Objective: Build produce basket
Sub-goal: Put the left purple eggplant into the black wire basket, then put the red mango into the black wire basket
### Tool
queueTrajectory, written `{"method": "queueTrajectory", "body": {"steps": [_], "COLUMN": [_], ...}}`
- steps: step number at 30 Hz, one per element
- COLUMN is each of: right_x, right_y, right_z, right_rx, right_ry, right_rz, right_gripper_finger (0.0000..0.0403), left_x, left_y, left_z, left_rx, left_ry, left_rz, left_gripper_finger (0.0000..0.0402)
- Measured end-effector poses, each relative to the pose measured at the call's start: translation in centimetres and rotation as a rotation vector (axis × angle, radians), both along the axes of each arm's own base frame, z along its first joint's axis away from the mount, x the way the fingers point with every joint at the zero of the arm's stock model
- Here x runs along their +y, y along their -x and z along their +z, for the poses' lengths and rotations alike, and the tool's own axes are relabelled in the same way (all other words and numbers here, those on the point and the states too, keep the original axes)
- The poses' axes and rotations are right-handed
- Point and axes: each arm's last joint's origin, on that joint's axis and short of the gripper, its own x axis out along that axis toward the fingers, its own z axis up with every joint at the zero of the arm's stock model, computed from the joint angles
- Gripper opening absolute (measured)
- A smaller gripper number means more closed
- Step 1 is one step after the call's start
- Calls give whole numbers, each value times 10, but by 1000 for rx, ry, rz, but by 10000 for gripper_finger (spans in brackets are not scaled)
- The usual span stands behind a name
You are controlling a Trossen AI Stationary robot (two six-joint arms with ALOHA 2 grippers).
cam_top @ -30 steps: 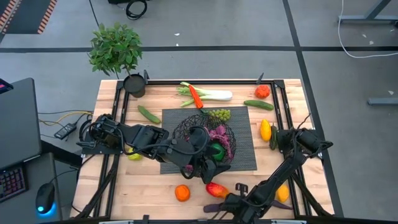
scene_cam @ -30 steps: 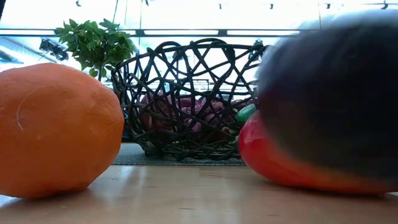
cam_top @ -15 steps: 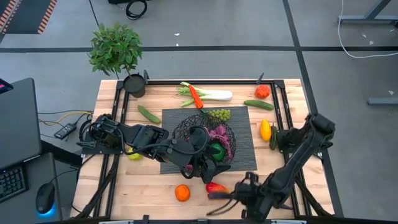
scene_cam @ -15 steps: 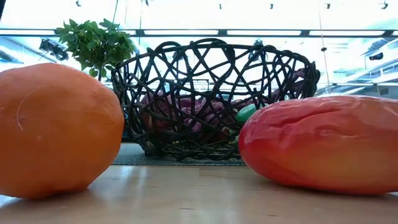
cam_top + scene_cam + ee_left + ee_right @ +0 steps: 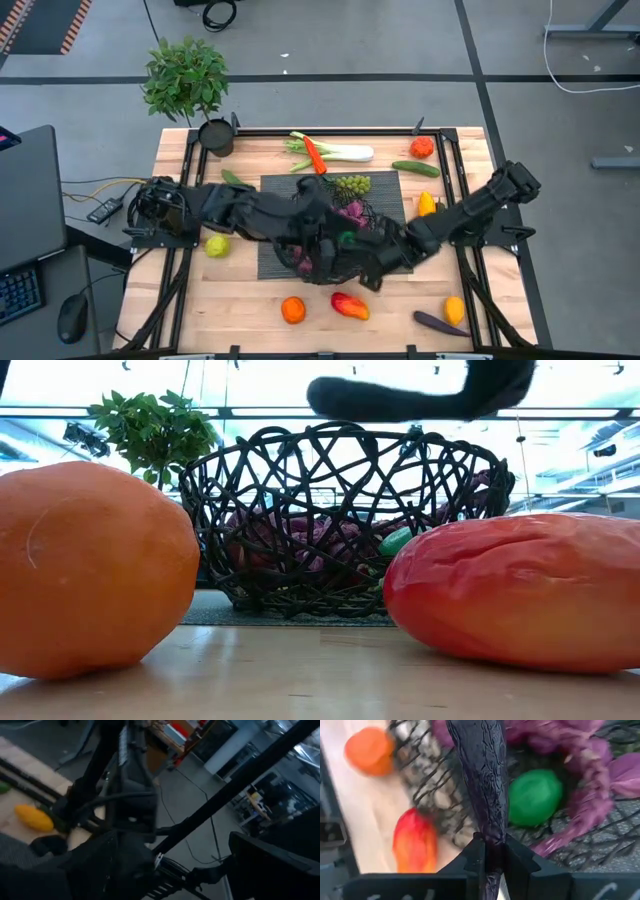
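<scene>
One purple eggplant (image 5: 481, 775), clamped by the right gripper (image 5: 489, 852), has swung from lower frame over the basket (image 5: 335, 240); left gripper (image 5: 320, 262) splayed, empty; drop-in seems next.

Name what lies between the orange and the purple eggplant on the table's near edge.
The red pepper lies between the orange and the eggplant, bare wood either side; the high view shows it.

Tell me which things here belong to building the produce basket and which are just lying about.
Job: basket, eggplant clamped in the right gripper, orange, red pepper, leek, grapes, cucumber.
Lying about: potted plant, grey mat.
</scene>
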Motion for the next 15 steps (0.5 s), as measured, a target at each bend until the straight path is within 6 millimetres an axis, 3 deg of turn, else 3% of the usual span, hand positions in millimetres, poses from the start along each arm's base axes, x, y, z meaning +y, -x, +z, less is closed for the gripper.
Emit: {"method": "queueTrajectory", "body": {"steps": [8, 12, 15], "right_x": [-35, -28, -7], "right_y": [-15, -14, -7], "right_z": [4, 5, 5], "right_rx": [-10, -3, 3], "right_ry": [-75, -165, -232], "right_rz": [-91, -111, -91], "right_gripper_finger": [192, 254, 283], "left_x": [37, 48, 55], "left_y": [34, 46, 50], "left_z": [20, 22, 23], "left_rx": [52, 98, 119], "left_ry": [-83, -127, -134], "left_rz": [-23, -6, 7], "left_gripper_finger": [389, 389, 389]}}
